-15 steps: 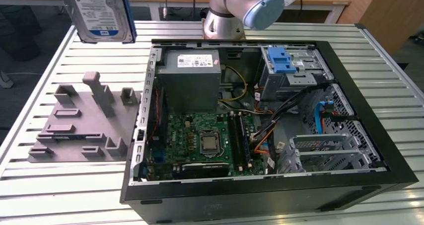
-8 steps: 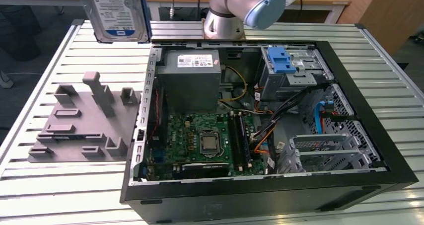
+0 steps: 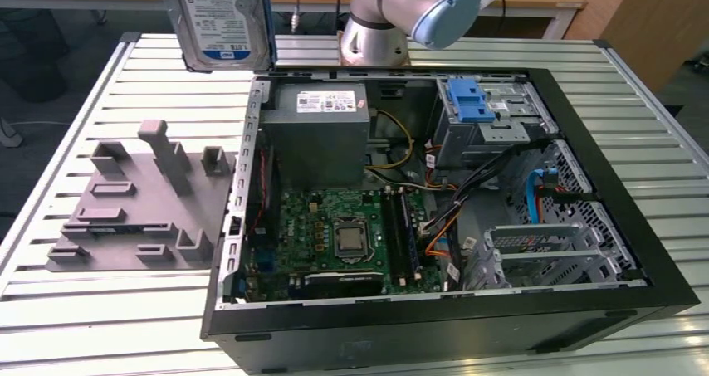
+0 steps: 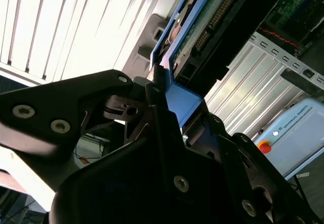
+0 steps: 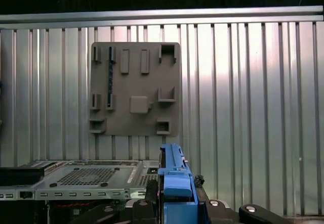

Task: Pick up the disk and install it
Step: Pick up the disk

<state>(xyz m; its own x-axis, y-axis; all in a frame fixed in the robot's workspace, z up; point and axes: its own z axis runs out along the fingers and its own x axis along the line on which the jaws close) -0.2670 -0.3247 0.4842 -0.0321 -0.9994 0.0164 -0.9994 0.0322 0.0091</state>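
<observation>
The disk (image 3: 216, 19) hangs upright in the air over the far side of the slatted metal table (image 3: 100, 310), toward the exterior view's left, its white-and-blue label on silver facing out, just beside the far corner of the open computer case (image 3: 443, 334). The second wrist view adds the grip: the gripper (image 4: 172, 97) is clamped on the disk, black fingers (image 4: 154, 82) pinching its blue plastic bracket (image 4: 185, 102), with the drive's green circuit-board underside on show. The first wrist view looks down past the bracket's edge to one matte grey fixture plate (image 5: 134, 90), flat and studded with blocky slots and posts, lying on the ribbed table. Inside the case, the exterior view counts one grey metal power-supply box (image 3: 315, 131), one green motherboard (image 3: 332, 235) and two perforated silver cages: the far cage (image 3: 482, 114) with a blue latch, the near cage (image 3: 543, 251) toward the exterior view's right.
</observation>
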